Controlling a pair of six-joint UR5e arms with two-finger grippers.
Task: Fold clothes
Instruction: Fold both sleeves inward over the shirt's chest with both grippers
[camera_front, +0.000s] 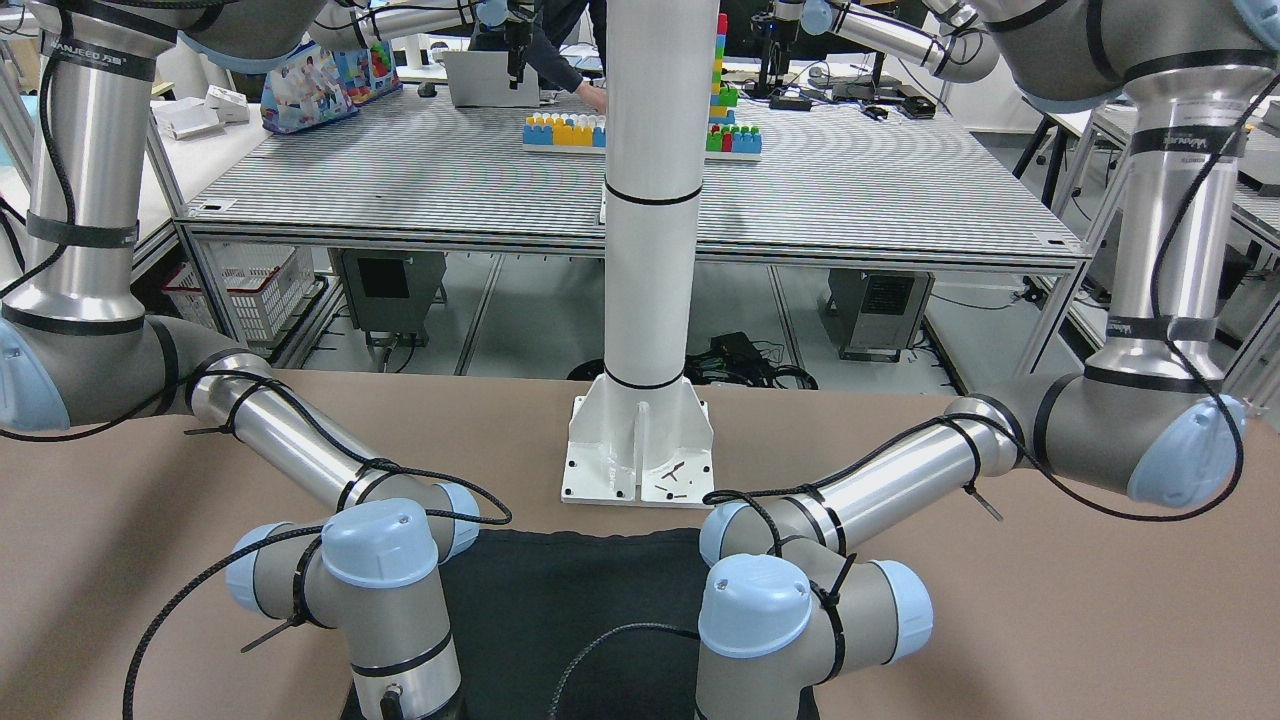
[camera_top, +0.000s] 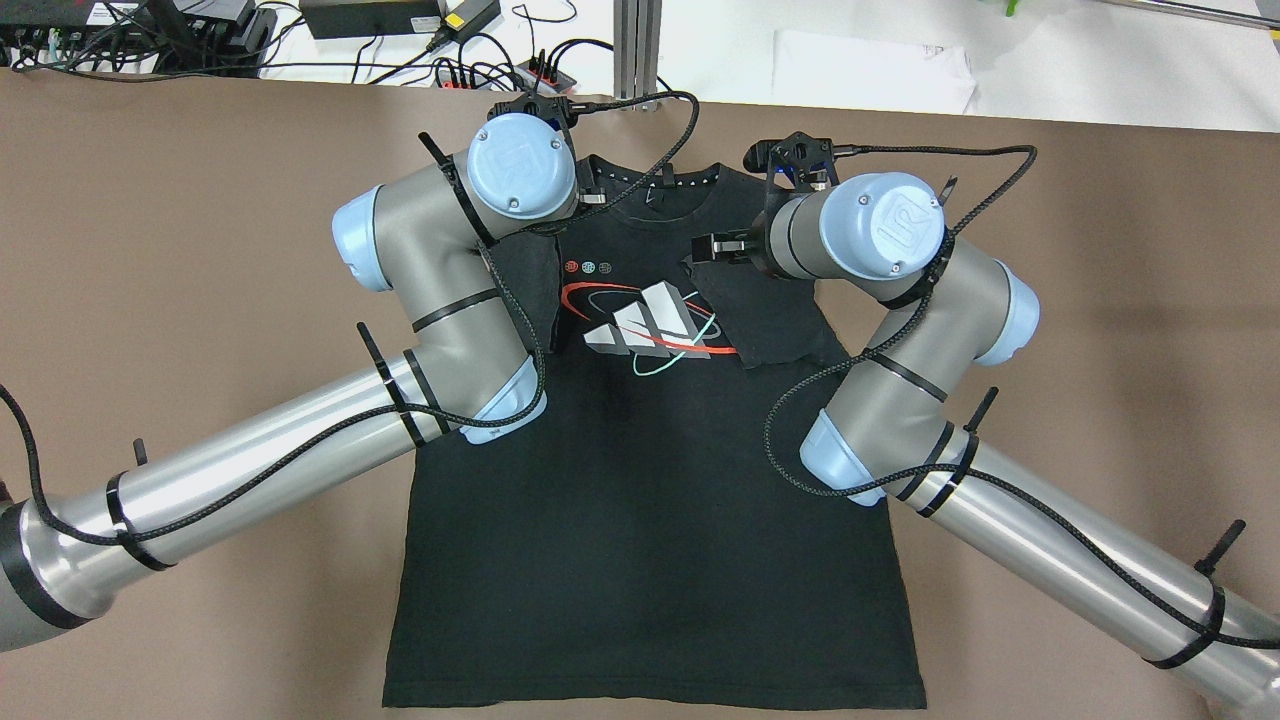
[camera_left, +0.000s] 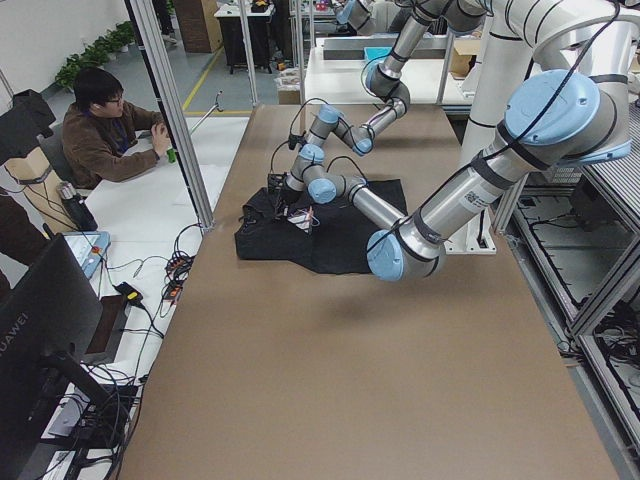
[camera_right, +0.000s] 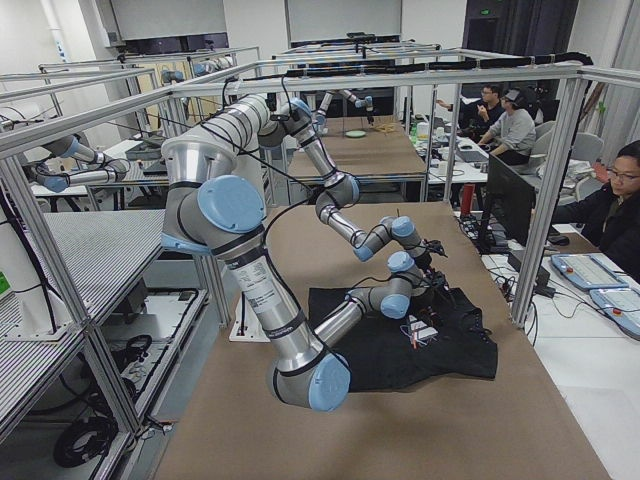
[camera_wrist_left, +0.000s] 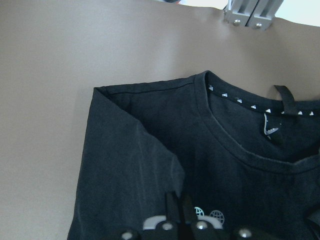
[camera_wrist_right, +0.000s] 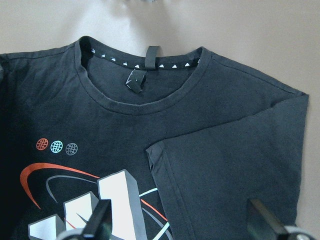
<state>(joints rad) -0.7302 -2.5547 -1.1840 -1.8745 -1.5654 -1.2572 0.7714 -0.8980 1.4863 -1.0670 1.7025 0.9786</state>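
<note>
A black fabric T-shirt (camera_top: 640, 500) with a white three-stripe logo lies flat on a brown table (camera_top: 150, 250), both sleeves folded over its chest. The left gripper (camera_wrist_left: 179, 210) sits pinched closed at one sleeve's hem. The right gripper (camera_wrist_right: 180, 217) hangs spread wide above the other.

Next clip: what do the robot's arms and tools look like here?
The left arm and right arm match: silver tubes, grey joints, pale blue caps stamped with a UR mark, black braided cables cinched by black zip ties. The left tool and right tool are mostly black.
</note>
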